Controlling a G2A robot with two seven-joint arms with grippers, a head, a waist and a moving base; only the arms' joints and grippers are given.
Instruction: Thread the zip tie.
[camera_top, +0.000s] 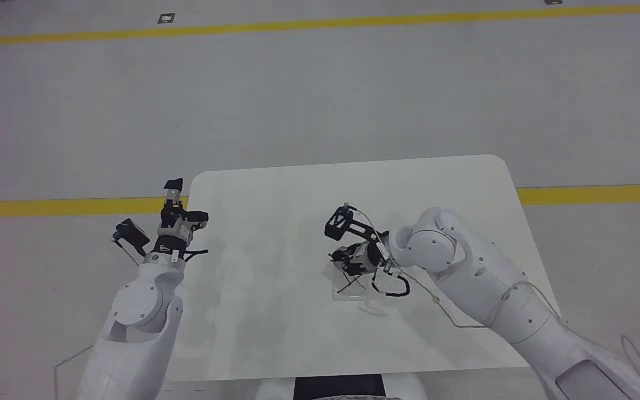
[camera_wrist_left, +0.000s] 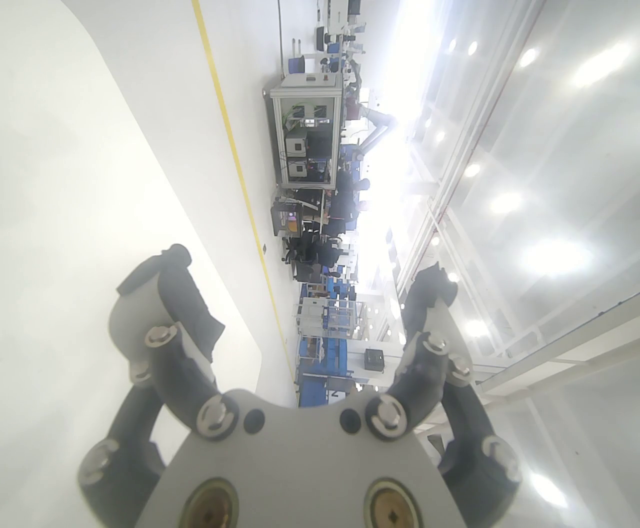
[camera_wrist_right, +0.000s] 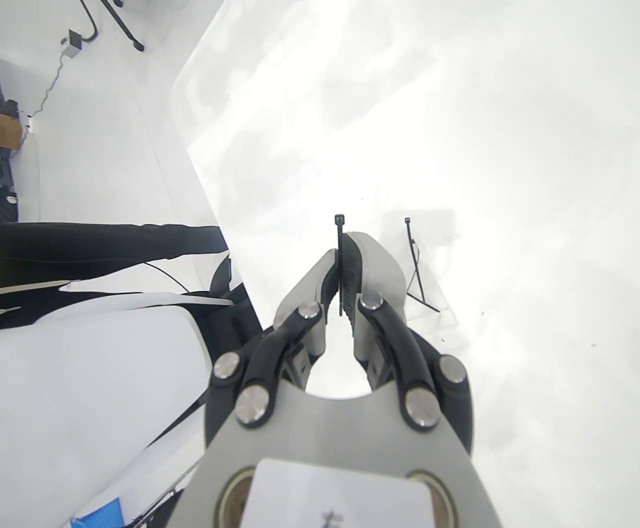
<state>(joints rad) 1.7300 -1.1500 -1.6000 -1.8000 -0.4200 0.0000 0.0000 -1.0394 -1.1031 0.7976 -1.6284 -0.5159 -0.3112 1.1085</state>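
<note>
Black zip tie (camera_wrist_right: 340, 227) pinched between right jaws over bench (camera_top: 260, 200) middle, head end protruding past tips. Left jaws spread, nothing held, at bench's left edge. Second zip tie (camera_wrist_right: 414, 260) lying on bench. Strap judged light, thin, springy, slick; best gripped close to tail tip so buckling is limited
</note>
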